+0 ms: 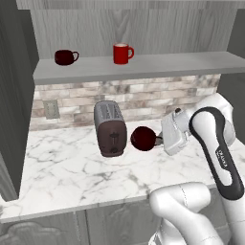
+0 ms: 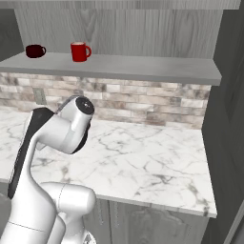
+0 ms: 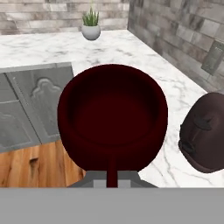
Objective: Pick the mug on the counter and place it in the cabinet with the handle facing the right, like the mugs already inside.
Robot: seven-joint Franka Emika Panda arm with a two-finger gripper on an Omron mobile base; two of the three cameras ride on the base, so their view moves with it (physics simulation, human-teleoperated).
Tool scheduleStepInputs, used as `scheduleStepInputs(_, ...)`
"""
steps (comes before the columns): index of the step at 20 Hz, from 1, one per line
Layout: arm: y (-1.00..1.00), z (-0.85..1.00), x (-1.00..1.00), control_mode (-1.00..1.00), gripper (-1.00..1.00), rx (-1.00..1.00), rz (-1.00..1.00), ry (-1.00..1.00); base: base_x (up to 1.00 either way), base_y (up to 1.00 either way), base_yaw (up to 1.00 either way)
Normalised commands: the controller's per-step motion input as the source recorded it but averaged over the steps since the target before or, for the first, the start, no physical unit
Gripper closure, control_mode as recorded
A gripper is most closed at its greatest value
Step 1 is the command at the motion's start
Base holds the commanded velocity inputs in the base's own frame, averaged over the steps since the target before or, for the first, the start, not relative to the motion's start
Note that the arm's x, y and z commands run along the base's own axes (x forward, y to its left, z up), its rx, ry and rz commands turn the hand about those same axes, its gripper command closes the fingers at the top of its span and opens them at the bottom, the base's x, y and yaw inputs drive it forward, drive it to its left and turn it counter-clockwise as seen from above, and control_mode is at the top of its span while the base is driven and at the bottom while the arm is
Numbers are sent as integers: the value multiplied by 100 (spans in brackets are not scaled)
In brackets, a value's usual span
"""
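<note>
The squat dark maroon mug (image 1: 142,139) hangs in the air above the counter (image 1: 67,167), just right of the toaster. My gripper (image 1: 157,140) is shut on its handle (image 3: 112,171) from the right. In the hand view the mug (image 3: 113,116) is turned so its open mouth faces the camera, with the handle running down between my fingers. Up in the cabinet, the shelf board (image 1: 158,64) carries a second maroon mug (image 1: 64,57) and a taller bright red mug (image 1: 122,53), both with their handles to the right. In the right base view my own arm hides the held mug.
A dark toaster (image 1: 110,128) lies on the counter close to the left of the held mug. A wall outlet (image 1: 51,110) sits in the brick backsplash. A small potted plant (image 3: 91,26) stands far off on the counter. Grey base units (image 3: 30,105) and wood floor lie below.
</note>
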Motion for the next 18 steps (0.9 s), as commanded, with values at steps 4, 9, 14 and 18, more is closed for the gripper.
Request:
scheduleStepInputs(4,0,33,0,-100,100,1,7,0,0,0,0)
scheduleStepInputs(9,-1,35,0,-100,100,0,6,-1,0,0,0)
scheduleStepInputs(14,-1,33,1,-100,100,0,6,-2,0,0,0)
scheduleStepInputs(18,1,30,2,-100,100,0,5,-2,0,0,0)
